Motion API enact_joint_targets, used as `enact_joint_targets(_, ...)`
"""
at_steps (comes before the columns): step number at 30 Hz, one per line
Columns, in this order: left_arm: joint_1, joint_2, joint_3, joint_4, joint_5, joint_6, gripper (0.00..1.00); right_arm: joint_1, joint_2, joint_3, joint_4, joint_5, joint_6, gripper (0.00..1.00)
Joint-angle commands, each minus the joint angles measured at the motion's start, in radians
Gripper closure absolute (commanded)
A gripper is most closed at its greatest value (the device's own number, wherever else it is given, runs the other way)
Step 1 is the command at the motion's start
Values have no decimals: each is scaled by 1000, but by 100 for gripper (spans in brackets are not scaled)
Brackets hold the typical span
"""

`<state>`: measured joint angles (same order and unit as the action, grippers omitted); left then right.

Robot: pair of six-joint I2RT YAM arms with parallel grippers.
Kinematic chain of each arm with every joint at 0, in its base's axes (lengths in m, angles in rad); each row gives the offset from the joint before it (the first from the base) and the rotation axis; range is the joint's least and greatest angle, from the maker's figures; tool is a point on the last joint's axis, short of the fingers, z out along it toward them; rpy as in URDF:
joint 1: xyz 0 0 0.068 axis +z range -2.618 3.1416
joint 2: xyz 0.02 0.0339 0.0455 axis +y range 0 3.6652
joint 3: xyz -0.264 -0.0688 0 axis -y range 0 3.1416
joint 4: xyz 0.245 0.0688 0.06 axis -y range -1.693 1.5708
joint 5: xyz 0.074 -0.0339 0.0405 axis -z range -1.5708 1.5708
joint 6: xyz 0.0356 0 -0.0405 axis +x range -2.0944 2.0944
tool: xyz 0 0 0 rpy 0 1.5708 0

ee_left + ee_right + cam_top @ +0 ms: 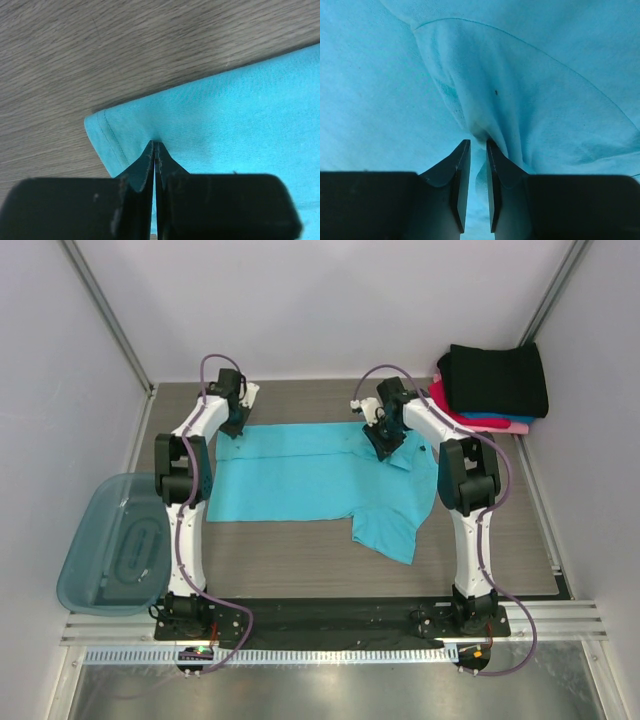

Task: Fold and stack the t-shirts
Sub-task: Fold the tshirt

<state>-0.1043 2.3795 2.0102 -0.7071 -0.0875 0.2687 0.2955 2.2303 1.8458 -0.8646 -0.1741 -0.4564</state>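
A bright turquoise t-shirt lies spread on the wooden table, with one sleeve hanging toward the near right. My left gripper sits at the shirt's far left corner. In the left wrist view the left gripper is shut on the hemmed edge of the turquoise t-shirt. My right gripper rests on the far right part of the shirt. The right wrist view shows the right gripper slightly open at a raised fold of the turquoise t-shirt. A stack of folded t-shirts, black over pink and blue, sits at the back right.
A translucent blue-grey plastic bin stands on the table's left side. White walls close in the back and both sides. A black rail carries both arm bases at the near edge.
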Motion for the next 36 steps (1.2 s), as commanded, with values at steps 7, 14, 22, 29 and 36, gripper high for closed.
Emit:
enact_joint_targets(7, 2, 18, 24, 15, -4, 1, 100, 5, -4, 49, 3, -33, -7, 74)
enact_joint_targets(14, 0, 17, 24, 15, -9, 3, 100, 16, -1, 47, 1, -44, -13, 74)
enact_joint_targets(22, -3, 10, 12, 17, -21, 9, 100, 22, 31, 78, 1, -56, -13, 73)
enact_joint_targets(29, -5, 9, 12, 18, -31, 15, 100, 30, 48, 79, -2, -56, -11, 73)
enact_joint_targets(36, -5, 9, 7, 20, -38, 21, 100, 31, 58, 81, -2, -54, -14, 75)
